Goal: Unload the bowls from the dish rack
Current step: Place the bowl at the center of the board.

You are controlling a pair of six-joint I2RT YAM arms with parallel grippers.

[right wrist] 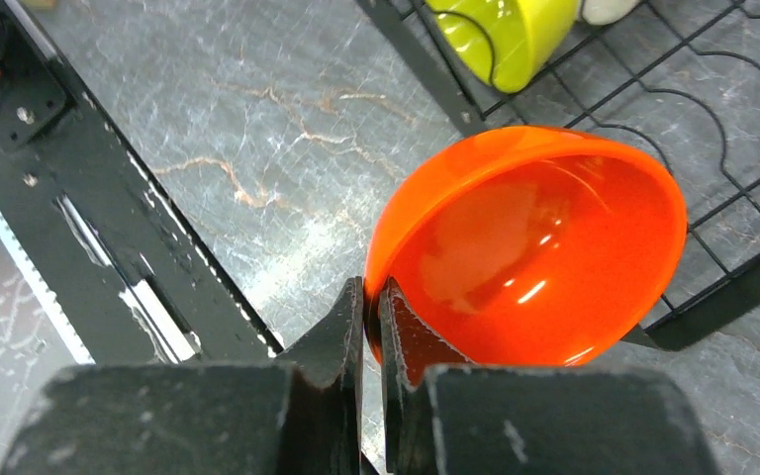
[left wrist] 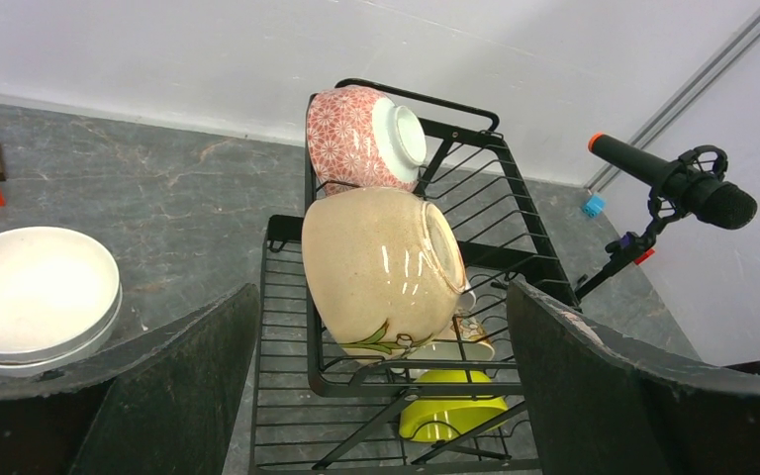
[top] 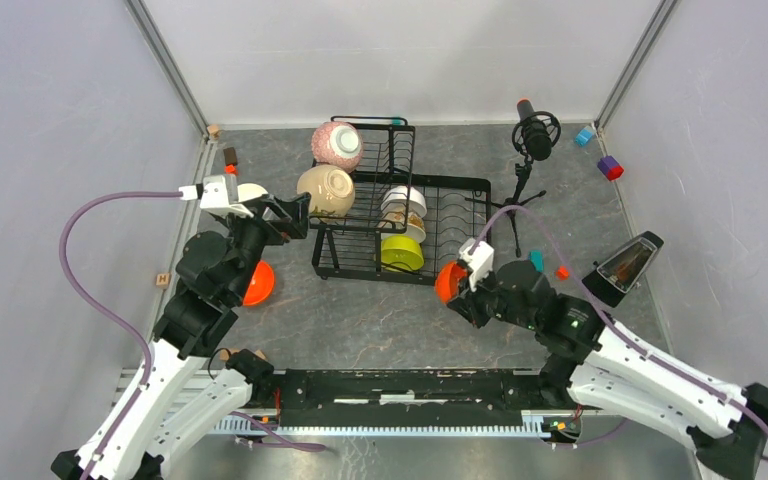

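Right arm is stretched low across the table. The right gripper [right wrist: 371,297] is clamped on the rim of a glossy round orange bowl [right wrist: 534,247], held tilted at the near corner of the black wire dish rack [top: 480,183]. Left arm is reached forward, with the left gripper [top: 298,218] spread wide — a beige glazed bowl [left wrist: 376,267] on the upper shelf is framed, not touched.

Stretches the left arm [top: 200,300] forward from the near desk [top: 360,320] edge, elbow bent, holding the left gripper [top: 302,218] above the desk with fingers [left wrist: 208,366] spread wide. Angles the right arm [top: 610,350] in low toward the centre, right gripper [right wrist: 370,302] fingers pressed together, pinching a bowl [right wrist: 534,247] rim.
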